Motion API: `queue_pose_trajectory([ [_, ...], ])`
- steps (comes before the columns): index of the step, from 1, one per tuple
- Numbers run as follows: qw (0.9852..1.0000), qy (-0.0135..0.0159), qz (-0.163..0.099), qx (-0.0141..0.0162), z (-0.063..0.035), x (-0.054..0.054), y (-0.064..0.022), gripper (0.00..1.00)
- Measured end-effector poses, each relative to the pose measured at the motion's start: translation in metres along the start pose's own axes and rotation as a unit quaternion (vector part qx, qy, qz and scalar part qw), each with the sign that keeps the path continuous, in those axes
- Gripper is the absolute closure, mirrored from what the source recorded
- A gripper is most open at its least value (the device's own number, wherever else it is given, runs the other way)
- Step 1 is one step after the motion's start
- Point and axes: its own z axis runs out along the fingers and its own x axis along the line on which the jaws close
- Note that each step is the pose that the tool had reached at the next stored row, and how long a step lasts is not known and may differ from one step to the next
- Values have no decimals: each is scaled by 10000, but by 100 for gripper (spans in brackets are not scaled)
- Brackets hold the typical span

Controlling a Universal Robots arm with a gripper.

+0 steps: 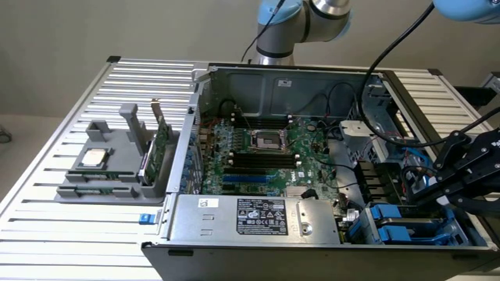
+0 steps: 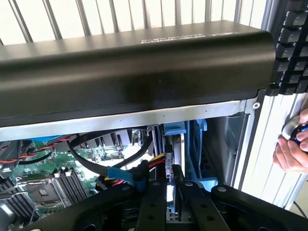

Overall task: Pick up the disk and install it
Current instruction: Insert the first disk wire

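Note:
The disk stands edge-on in its blue carrier frame, a thin silver strip running away from my fingers into the drive bay at the corner of the open computer case. My gripper is shut on the disk's near edge, one black finger on each side. In the exterior view my gripper hangs low over the drive bay at the case's right front corner, where blue carrier rails show.
Black, red and yellow cables run close beside the fingers. The motherboard and power supply lie inside the case. A grey holder with a processor chip and a green card stands at the exterior view's left. A hand and a keyboard lie beyond the case.

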Motion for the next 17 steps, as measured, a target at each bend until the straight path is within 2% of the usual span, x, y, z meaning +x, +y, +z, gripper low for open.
queue_pose_trajectory([
  [7,10000,1,-80,-2,2,0,1,83],
  [14,9997,-34,-246,-10,2,1,6,83],
  [17,9996,-26,-290,-10,2,2,7,83],
])
